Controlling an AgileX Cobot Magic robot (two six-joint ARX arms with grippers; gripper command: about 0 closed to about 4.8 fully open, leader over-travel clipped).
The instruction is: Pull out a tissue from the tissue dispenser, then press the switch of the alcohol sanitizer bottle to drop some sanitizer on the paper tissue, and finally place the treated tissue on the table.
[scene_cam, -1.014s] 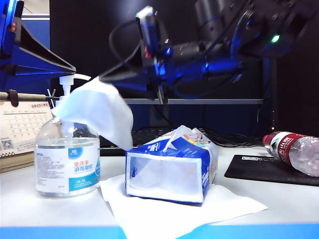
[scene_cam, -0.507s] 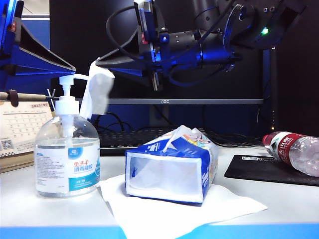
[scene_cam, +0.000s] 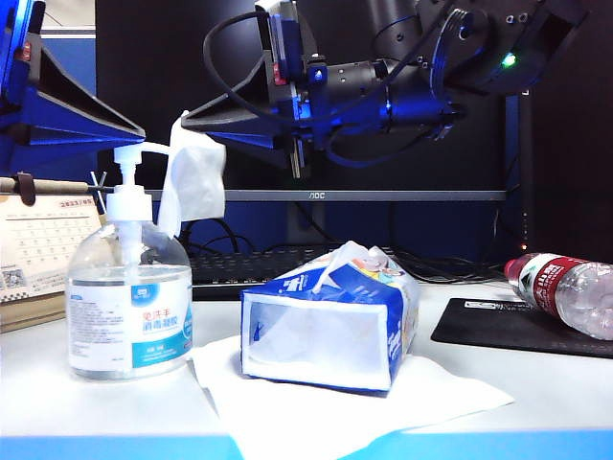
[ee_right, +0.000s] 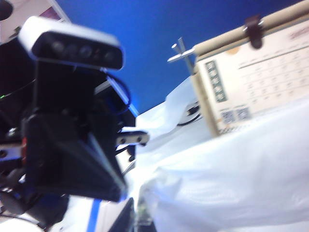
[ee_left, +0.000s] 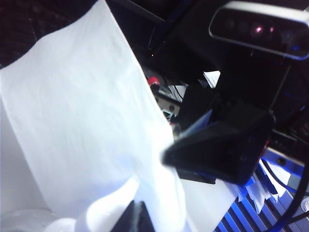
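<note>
The tissue (scene_cam: pixel 194 180) hangs in the air just beside the nozzle of the switch (scene_cam: pixel 132 165), pinched at its top corner by the right gripper (scene_cam: pixel 192 123), whose dark pointed jaws are fully closed on the paper; in the left wrist view the same sheet (ee_left: pixel 82 130) fills much of the picture. It looks feather-light and limp, drooping and folding on itself under the pinch, so it will likely sway with any arm motion and tear easily once wet; a hold near one edge, as now, seems best, leaving the loose lower part free to hang under the spout. The alcohol sanitizer bottle (scene_cam: pixel 129 297) stands upright on the table (scene_cam: pixel 86 402), its pump looking stiff enough to need a firm downward push. The left gripper (scene_cam: pixel 134 123) hovers above the pump head, its jaws closed with nothing visibly between them. To the right lies the tissue dispenser (scene_cam: pixel 330 321), resting on a larger white sheet (scene_cam: pixel 383 402). A calendar (ee_right: pixel 256 82) stands behind the bottle.
</note>
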